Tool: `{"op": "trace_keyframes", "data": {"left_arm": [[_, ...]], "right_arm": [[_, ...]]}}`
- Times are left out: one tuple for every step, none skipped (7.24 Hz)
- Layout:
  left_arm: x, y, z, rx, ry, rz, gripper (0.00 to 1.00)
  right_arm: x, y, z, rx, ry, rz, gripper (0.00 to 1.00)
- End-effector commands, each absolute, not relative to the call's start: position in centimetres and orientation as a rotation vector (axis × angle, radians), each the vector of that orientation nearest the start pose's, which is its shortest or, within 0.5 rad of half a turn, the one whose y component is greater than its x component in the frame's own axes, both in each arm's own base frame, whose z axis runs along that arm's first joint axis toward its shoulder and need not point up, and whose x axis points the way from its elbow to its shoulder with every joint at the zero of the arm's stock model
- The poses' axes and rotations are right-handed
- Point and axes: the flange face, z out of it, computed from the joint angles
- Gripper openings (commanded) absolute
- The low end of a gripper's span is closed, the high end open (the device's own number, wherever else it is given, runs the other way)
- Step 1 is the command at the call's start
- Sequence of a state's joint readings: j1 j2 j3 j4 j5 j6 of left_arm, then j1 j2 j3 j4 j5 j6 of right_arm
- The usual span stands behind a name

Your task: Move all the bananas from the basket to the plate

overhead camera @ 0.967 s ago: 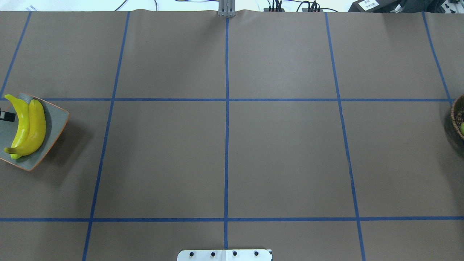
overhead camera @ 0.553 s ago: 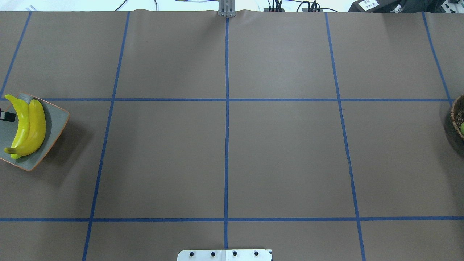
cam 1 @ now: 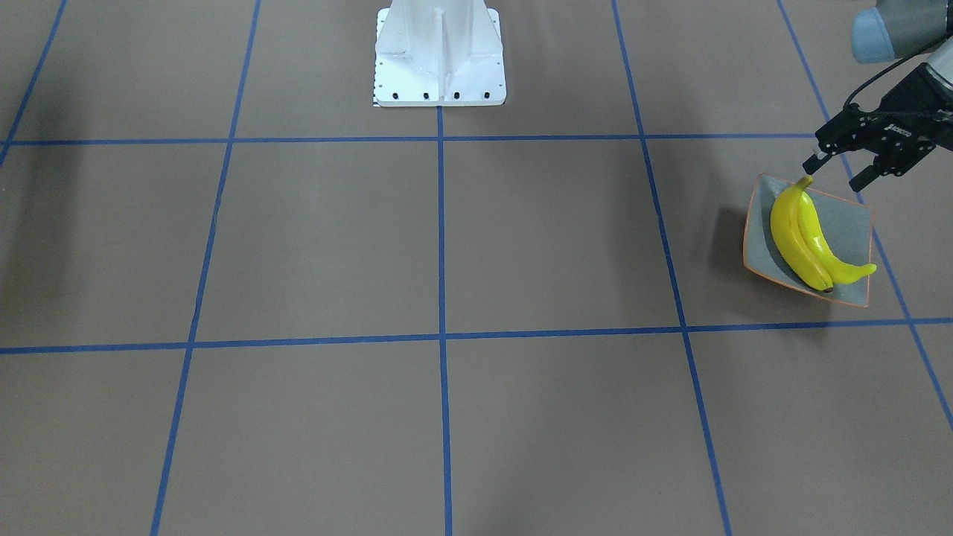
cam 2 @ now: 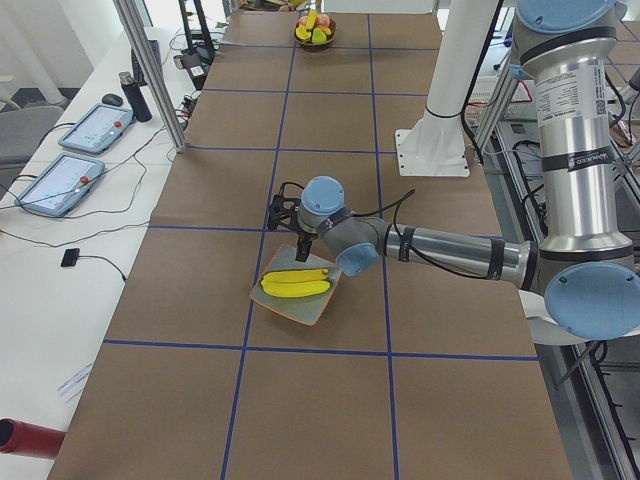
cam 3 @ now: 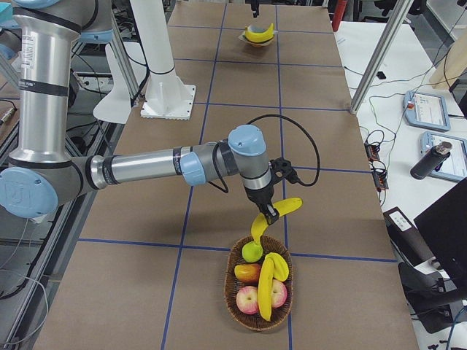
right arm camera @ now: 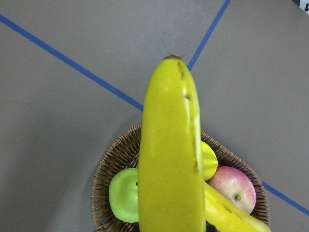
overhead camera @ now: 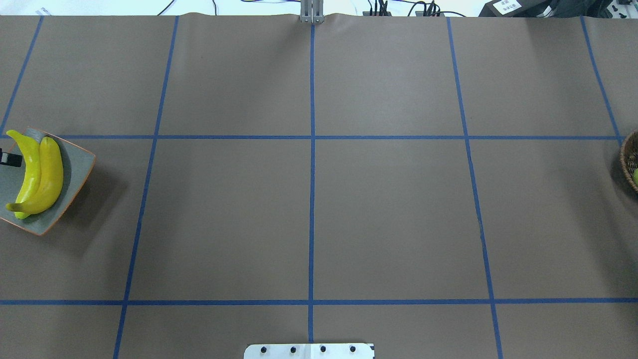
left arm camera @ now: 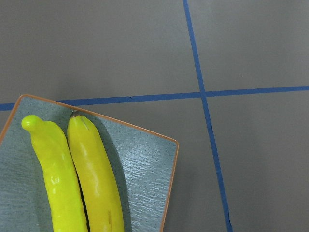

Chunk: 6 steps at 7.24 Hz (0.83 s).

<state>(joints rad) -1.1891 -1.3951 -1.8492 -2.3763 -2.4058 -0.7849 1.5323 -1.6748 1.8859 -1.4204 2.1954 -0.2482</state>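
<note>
Two bananas (cam 1: 797, 238) lie side by side on the grey-green plate (cam 1: 849, 223), as the overhead view (overhead camera: 45, 174) and the left wrist view (left arm camera: 91, 174) also show. My left gripper (cam 1: 832, 173) is open and empty, just above the plate's robot-side edge. My right gripper (cam 3: 271, 213) holds a third banana (right arm camera: 169, 154) in the air above the wicker basket (cam 3: 237, 299). Its fingertips just show at the bottom edge of the right wrist view. A fourth banana (cam 3: 266, 281) lies in the basket.
The basket also holds a green apple (right arm camera: 124, 194) and red apples (right arm camera: 234, 188). It sits at the table's right end (overhead camera: 627, 159), the plate (overhead camera: 75, 164) at the left end. The robot base (cam 1: 439, 52) stands at the middle of the robot-side edge.
The plate, its two bananas and the left finger at the view's edge have stayed put. The dark shadow beside the basket at the right edge has shrunk.
</note>
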Motion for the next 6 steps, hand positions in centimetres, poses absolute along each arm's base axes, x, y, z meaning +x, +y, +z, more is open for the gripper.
{"op": "trace_keyframes", "data": {"left_arm": [[10.8,-42.5,48.8,0.315,1.128,0.036,1.00],[11.1,-43.1,47.2,0.344,1.154,0.036,1.00],[11.8,-44.1,44.3,0.360,1.216,-0.006,1.00],[12.2,-44.9,41.3,0.396,1.284,-0.023,1.00],[12.5,-45.7,38.3,0.424,1.346,-0.038,1.00],[14.4,-47.5,33.7,0.437,1.414,-0.027,1.00]], "right_arm": [[3.3,-50.6,47.8,0.456,-0.705,-0.315,0.00],[0.5,-52.2,45.0,0.455,-0.761,-0.303,0.00],[-2.4,-53.6,41.3,0.443,-0.825,-0.249,0.00],[-5.2,-54.4,38.3,0.426,-0.873,-0.208,0.00],[-8.8,-55.1,34.7,0.429,-0.911,-0.216,0.00],[-13.1,-55.6,30.0,0.428,-0.963,-0.223,0.00]]}}
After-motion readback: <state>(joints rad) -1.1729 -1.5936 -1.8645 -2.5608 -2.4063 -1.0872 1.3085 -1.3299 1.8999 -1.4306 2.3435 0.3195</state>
